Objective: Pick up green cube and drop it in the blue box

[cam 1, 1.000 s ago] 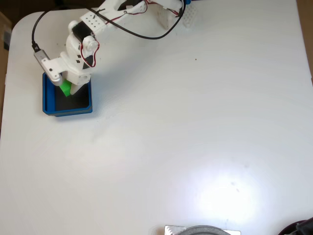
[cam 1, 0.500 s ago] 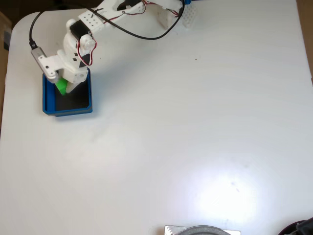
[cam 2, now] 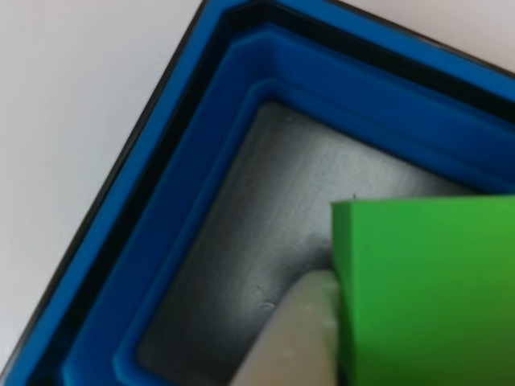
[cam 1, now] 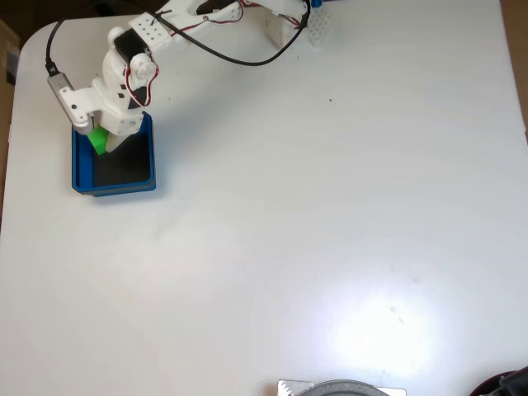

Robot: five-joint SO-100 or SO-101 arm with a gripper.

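Observation:
In the fixed view the blue box [cam 1: 113, 187] lies near the table's left edge, its dark floor showing. My white gripper [cam 1: 102, 141] hangs over the box's upper left part, shut on the green cube [cam 1: 97, 140], which sits above the box's inside. The other view looks closely into the box: blue stepped walls [cam 2: 241, 121] and a grey-black floor [cam 2: 241, 265]. There the green cube [cam 2: 426, 289] takes up the lower right, pressed against one white finger [cam 2: 294, 338]. The second finger is hidden.
The arm [cam 1: 206, 12] reaches in from its base at the top edge, with a black cable [cam 1: 239, 59] looping beside it. A grey round object [cam 1: 342, 388] sits at the bottom edge. The white table [cam 1: 330, 206] stretches wide to the right of the box.
The gripper with the green cube has shifted up and to the left over the box, from its middle toward its upper left corner.

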